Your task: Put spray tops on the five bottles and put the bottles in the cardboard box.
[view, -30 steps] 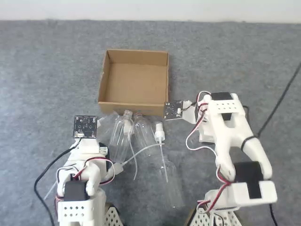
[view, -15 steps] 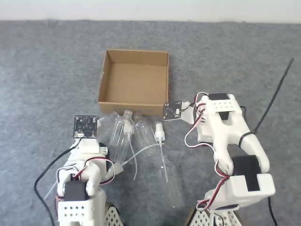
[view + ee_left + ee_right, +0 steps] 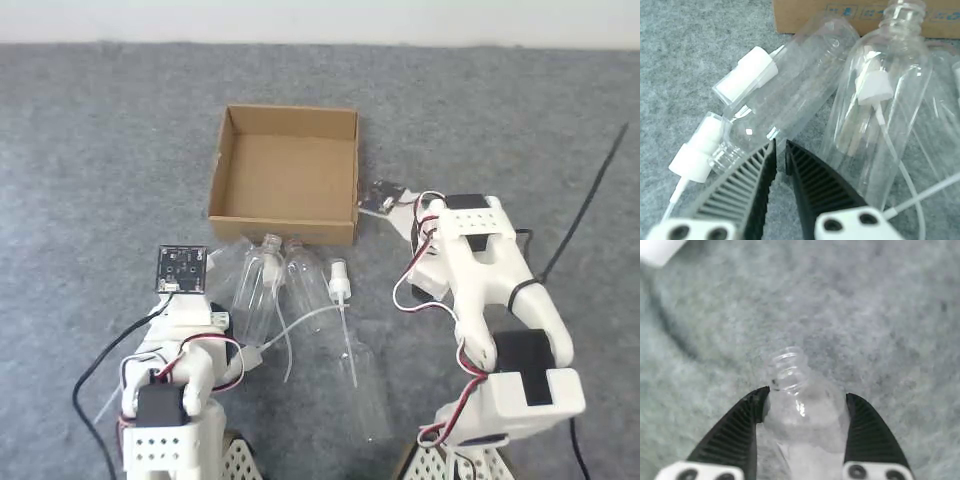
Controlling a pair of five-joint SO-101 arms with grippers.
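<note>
Grey counter (image 3: 100, 150); my right hand (image 3: 806, 394) gripped 1 uncapped bottle (image 3: 789, 374), my left hand (image 3: 780, 146) sat nearly closed, empty. Slick plastic could slip free beside the cardboard box (image 3: 283, 229).

clear bottle (image 3: 795, 410) cut off below its shoulder (neck shows), cardboard box (image 3: 805, 12) cropped to one wall, print blurred
</note>
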